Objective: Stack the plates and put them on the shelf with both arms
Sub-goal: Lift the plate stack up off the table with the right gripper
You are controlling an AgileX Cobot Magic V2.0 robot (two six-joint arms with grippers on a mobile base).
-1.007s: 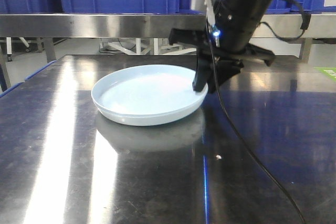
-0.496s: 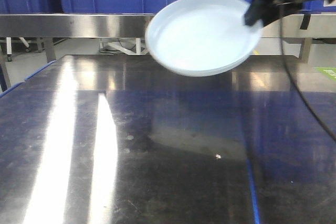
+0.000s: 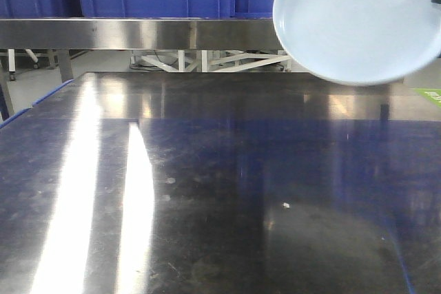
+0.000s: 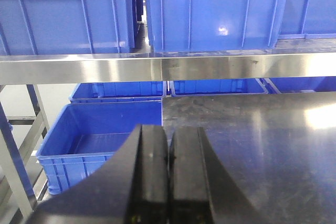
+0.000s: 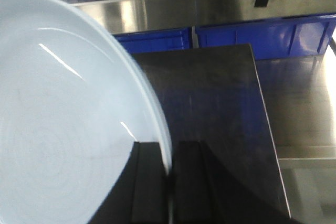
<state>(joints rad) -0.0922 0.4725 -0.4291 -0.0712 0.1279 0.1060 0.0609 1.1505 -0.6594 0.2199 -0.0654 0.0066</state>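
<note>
My dark steel surface (image 3: 207,191) stretches below the shelf (image 3: 138,33) rail. The plates (image 3: 358,22), tilted toward the front camera, hang in the air at upper right, overlapping that rail. My right tool (image 5: 169,169) is clamped on their rim. My left tool (image 4: 168,150) sits pressed together, gripping nothing.

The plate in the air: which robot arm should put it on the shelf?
Right, probably: the right gripper holds the plate by its rim, up at the height of the shelf. The left gripper is shut and empty.
</note>
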